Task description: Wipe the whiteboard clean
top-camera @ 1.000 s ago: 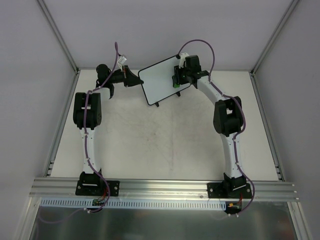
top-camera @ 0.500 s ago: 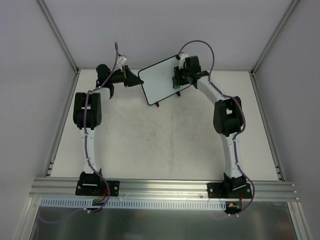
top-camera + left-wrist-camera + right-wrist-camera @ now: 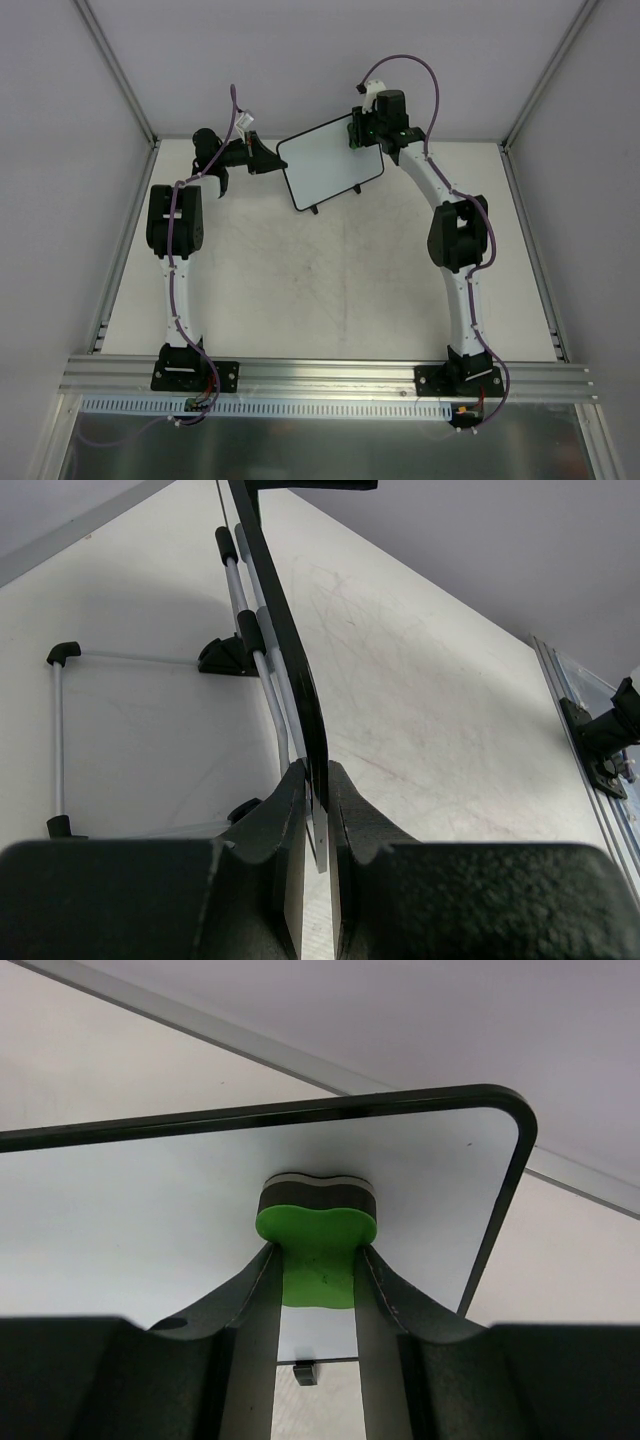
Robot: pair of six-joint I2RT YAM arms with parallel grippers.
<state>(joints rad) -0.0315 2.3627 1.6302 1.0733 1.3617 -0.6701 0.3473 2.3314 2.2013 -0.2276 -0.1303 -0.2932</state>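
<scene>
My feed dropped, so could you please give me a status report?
Left end effector shut on whiteboard edge. Right end effector shut on green eraser, against board's far right corner. No obstruction seen.

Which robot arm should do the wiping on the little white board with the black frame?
Right. The right gripper is shut on the green eraser block, facing the white board near its corner. The left gripper is busy clamping the board's edge.

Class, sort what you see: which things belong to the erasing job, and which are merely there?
In the job: whiteboard, clamped at its edge by the left gripper; green eraser, pinched in the right gripper against the board.
Merely there: table; aluminium rail at its near edge; grey walls.
</scene>
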